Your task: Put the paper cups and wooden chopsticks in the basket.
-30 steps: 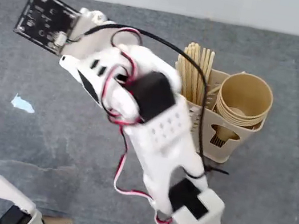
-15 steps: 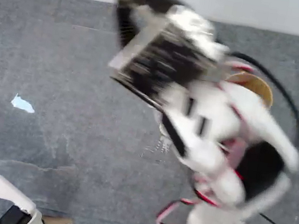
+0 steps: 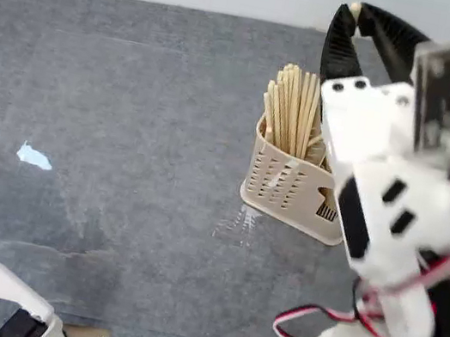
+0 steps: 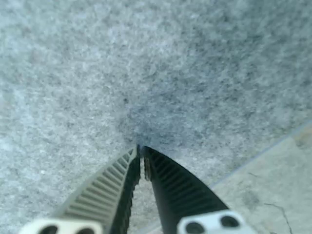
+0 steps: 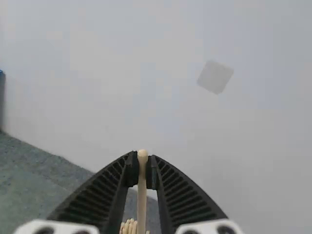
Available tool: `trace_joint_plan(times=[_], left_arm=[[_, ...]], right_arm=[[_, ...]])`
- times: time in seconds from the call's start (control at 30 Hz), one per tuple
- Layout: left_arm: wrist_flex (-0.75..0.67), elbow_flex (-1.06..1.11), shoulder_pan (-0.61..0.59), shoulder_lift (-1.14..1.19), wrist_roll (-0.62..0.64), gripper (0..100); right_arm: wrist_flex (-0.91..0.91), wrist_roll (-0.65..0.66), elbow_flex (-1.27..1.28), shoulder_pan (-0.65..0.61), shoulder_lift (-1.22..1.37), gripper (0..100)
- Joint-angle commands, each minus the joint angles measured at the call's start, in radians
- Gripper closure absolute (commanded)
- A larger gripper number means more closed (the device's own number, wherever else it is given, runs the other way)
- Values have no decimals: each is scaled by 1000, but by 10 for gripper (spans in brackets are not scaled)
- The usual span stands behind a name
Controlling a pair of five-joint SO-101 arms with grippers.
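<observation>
Left gripper (image 4: pixel 141 148) is being held low over the grey mat (image 4: pixel 156 73) at the near left of the scene, with its jaws being pressed together on nothing. Farther out on the left, a small blue scrap (image 3: pixel 33 157) is being seen lying on the mat, well apart from everything else.

Right of centre and farther back, the basket (image 3: pixel 278 191) is being seen standing upright on the mat. A bundle of wooden chopsticks (image 3: pixel 296 102) is being carried on end in its left compartment, the tops fanning out above the rim. The basket's right side is being covered by the raised right arm (image 3: pixel 399 217).

Farthest back, above and just behind the basket, the right gripper (image 3: pixel 357 13) is being pointed level toward the pale wall (image 5: pixel 156 58). A single chopstick (image 5: pixel 142 195) is being pinched between its jaws, standing upright across them with its rounded end at the fingertips.

Such a stick is being judged light, stiff and thin, with a smooth surface that could slip lengthwise out of the jaws. A hold across the stick near mid-length, with modest pressure, is being judged steadier than one along its length. The bundle is being judged loose enough to be tipped by a careless nudge.
</observation>
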Motion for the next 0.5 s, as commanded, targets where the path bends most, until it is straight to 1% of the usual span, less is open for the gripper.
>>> trace_joint_plan(times=[0.0, 0.13, 0.33, 0.47], left_arm=[[23, -10, 5, -18, -3, 987], [23, -10, -6, -18, -3, 987], [23, -10, -6, -18, -8, 987], [23, -10, -6, -18, -8, 987]], right_arm=[[-51, -64, 94, 18, -12, 991], [-176, -101, 189, 36, -12, 991], [-337, -98, 376, 88, -12, 991], [-369, -98, 516, 113, -21, 989]])
